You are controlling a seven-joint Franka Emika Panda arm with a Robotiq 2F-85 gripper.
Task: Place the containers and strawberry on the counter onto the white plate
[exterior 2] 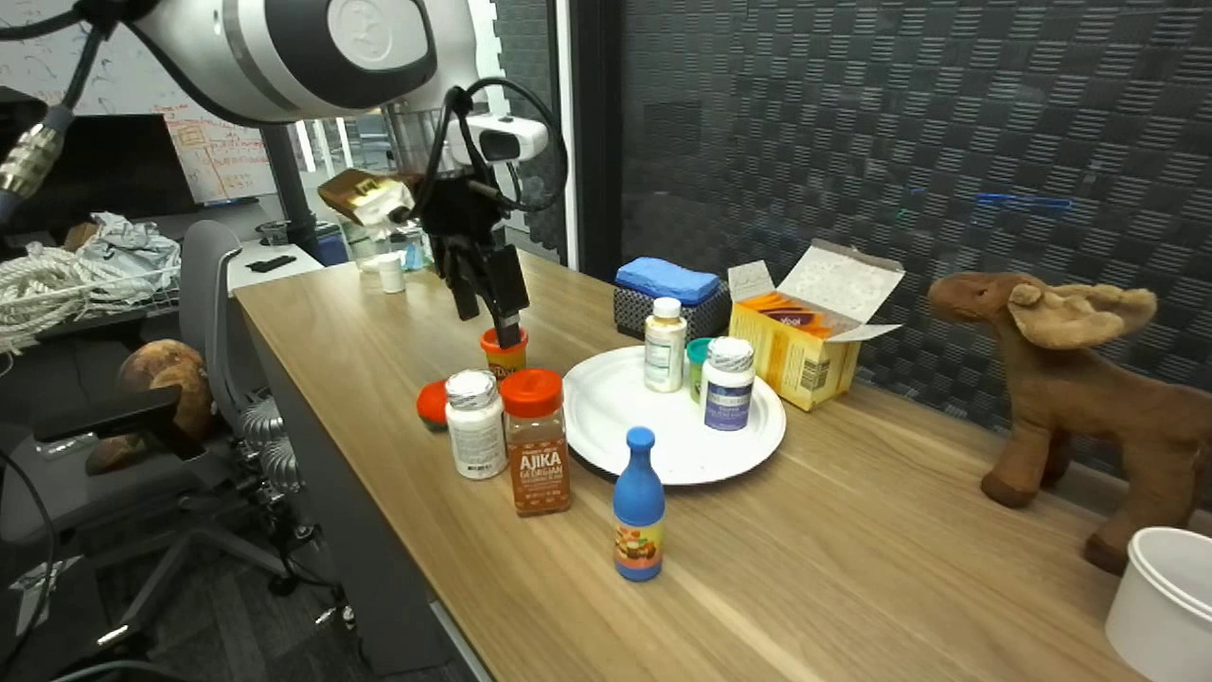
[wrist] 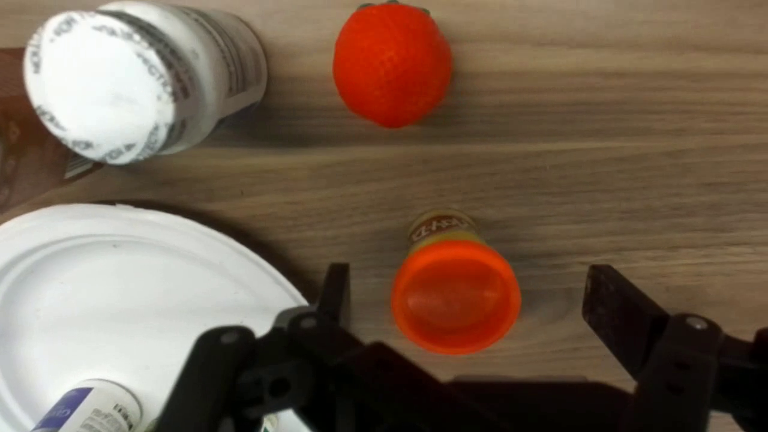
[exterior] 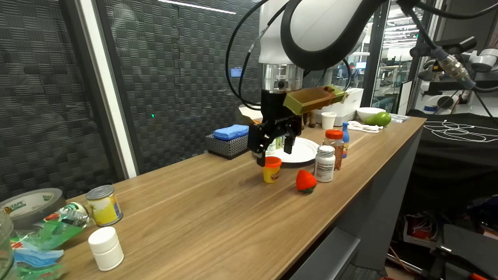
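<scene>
My gripper (exterior: 274,154) is open above the yellow can with an orange lid (exterior: 271,173). In the wrist view the orange lid (wrist: 456,300) lies between the spread fingers, touching neither. The red strawberry (exterior: 305,181) stands on the counter beside a white bottle (exterior 2: 475,426), an orange-lidded spice jar (exterior 2: 538,455) and a blue bottle (exterior 2: 639,507). The white plate (exterior 2: 615,445) holds a white bottle (exterior 2: 665,350), a purple-labelled bottle (exterior 2: 728,388) and a green-lidded can (exterior 2: 698,355), partly hidden.
A yellow open box (exterior 2: 795,350) and a blue sponge (exterior 2: 668,279) on a black box stand behind the plate. A plush moose (exterior 2: 1089,407) and white tub (exterior 2: 1165,606) are farther along. A small white bottle (exterior: 106,249) and yellow can (exterior: 104,206) stand at the opposite end.
</scene>
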